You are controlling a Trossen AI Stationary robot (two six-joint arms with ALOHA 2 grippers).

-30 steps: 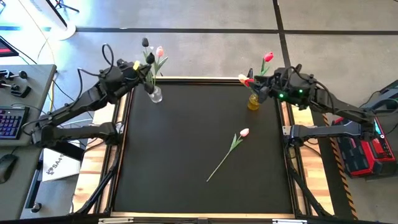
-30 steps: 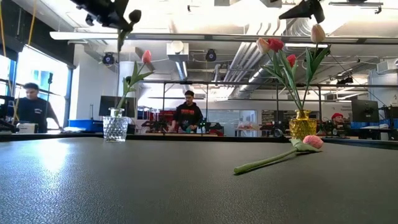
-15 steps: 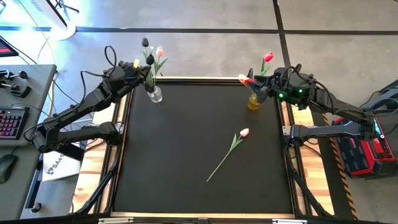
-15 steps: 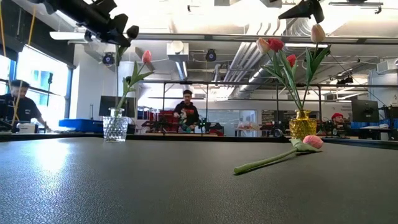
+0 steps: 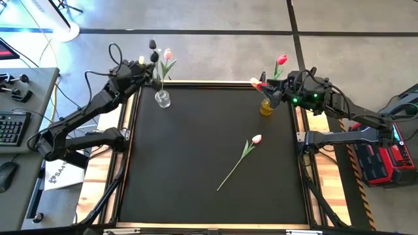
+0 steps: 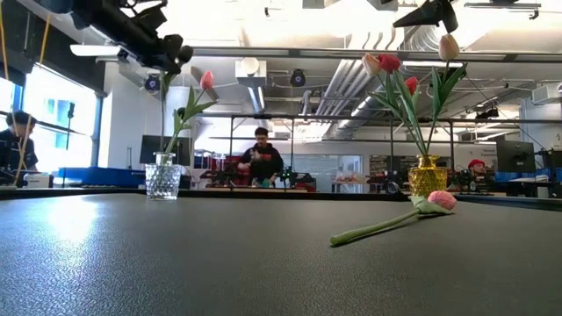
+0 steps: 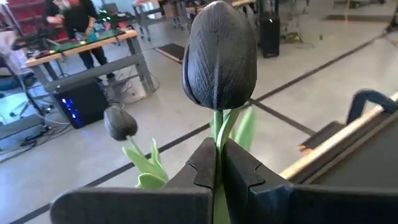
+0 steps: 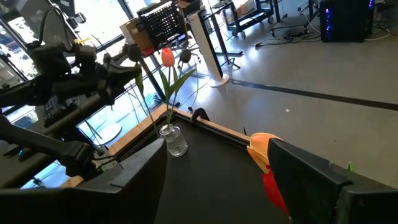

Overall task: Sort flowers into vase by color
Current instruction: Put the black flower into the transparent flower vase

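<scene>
Overhead and table-level views of a black table [image 5: 196,163] with two vases at its far edge. The left gripper [image 5: 140,65], above the table's 11 o'clock corner beside the clear glass vase [image 5: 162,98], has its jaws clenched on the green stem of a dark tulip [image 7: 219,56], just below the head. The glass vase holds a pink tulip [image 5: 168,54] and another dark tulip [image 5: 152,44]. The right gripper [image 5: 274,90], at the 1 o'clock corner, hangs just beside the yellow vase [image 5: 266,107] with its jaws spread wide and grasping nothing; that vase holds a red tulip [image 5: 281,60] and further pink and red heads. One pink tulip [image 5: 256,139] lies flat on the table, right of centre, its stem running toward 7 o'clock. A person [image 6: 262,158] stands in the room beyond the table.
</scene>
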